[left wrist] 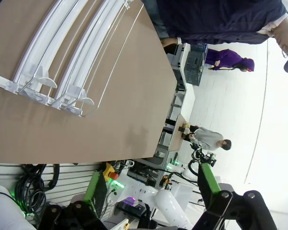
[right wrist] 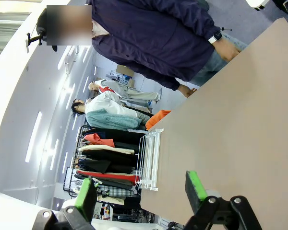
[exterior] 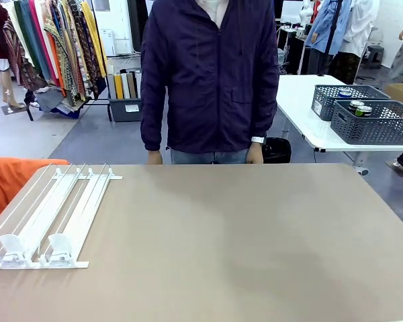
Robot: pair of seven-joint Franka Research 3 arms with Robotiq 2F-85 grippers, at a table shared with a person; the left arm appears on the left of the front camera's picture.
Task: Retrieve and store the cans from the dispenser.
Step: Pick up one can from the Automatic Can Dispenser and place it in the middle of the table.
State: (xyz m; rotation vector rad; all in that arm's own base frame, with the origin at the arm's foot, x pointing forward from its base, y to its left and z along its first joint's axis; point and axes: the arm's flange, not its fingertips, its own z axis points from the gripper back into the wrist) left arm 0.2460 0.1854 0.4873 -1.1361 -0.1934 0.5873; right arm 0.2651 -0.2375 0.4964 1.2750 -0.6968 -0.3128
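The white dispenser (exterior: 62, 209) lies flat at the table's left, its rails running away from me. Its two pusher tabs (exterior: 13, 245) sit at the near end by the front lip, with nothing in the lanes. Two dark cans (exterior: 360, 108) with green-yellow bands stand in a dark grey basket (exterior: 373, 131) on a white table at the back right. In the left wrist view my left gripper (left wrist: 151, 191) is open, off the table's edge, with the dispenser (left wrist: 72, 52) ahead. My right gripper (right wrist: 140, 189) is open too, held above the table with the dispenser (right wrist: 151, 158) far off.
A person in a dark purple jacket (exterior: 211, 80) stands at the far edge, hands down by the tabletop. A second grey basket (exterior: 336, 97) sits behind the first. An orange cloth (exterior: 13, 178) lies left of the dispenser. The tan tabletop (exterior: 242, 241) is otherwise bare.
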